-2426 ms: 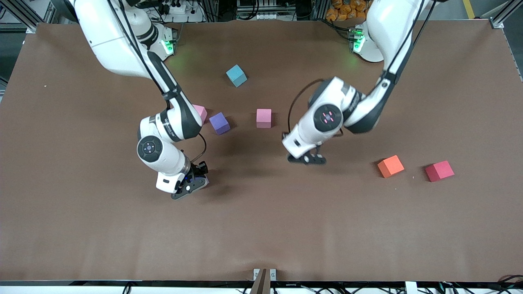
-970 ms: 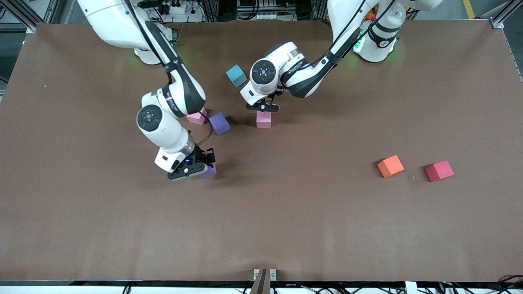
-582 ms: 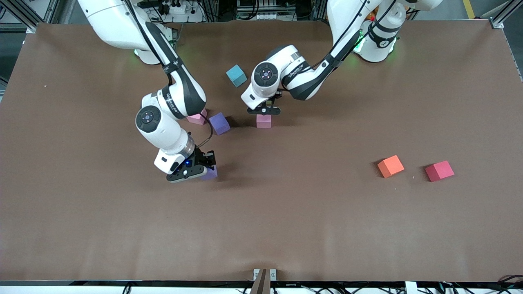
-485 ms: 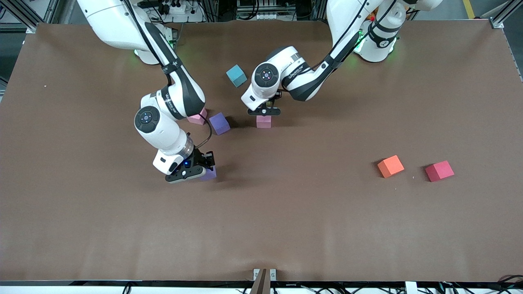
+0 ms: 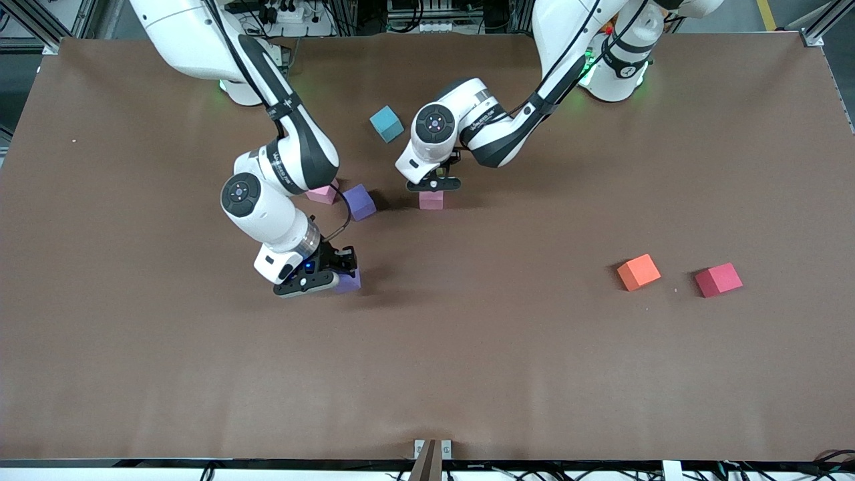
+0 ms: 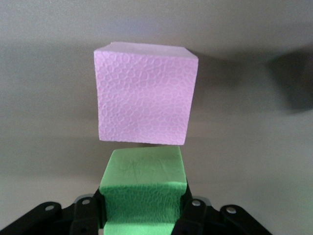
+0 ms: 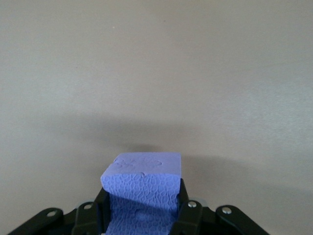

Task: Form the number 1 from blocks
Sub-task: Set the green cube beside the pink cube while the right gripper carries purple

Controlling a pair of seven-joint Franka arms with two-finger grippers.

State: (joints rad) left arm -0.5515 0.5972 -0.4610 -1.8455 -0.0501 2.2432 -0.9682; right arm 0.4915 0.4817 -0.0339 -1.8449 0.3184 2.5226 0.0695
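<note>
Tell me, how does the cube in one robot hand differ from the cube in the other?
The green block, gripped by the left gripper, is green; the purple block, in the right gripper, is purple. The green block sits right beside a pink block; the purple block has only bare table around it, nearer the front camera. Both are textured foam cubes, similar in size, each clamped between shut fingers.

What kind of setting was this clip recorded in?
Probably a robotics lab: a brown-covered table framed by aluminium rails, two white arms mounted at its edge, cables and a power strip past them, loose foam blocks.
</note>
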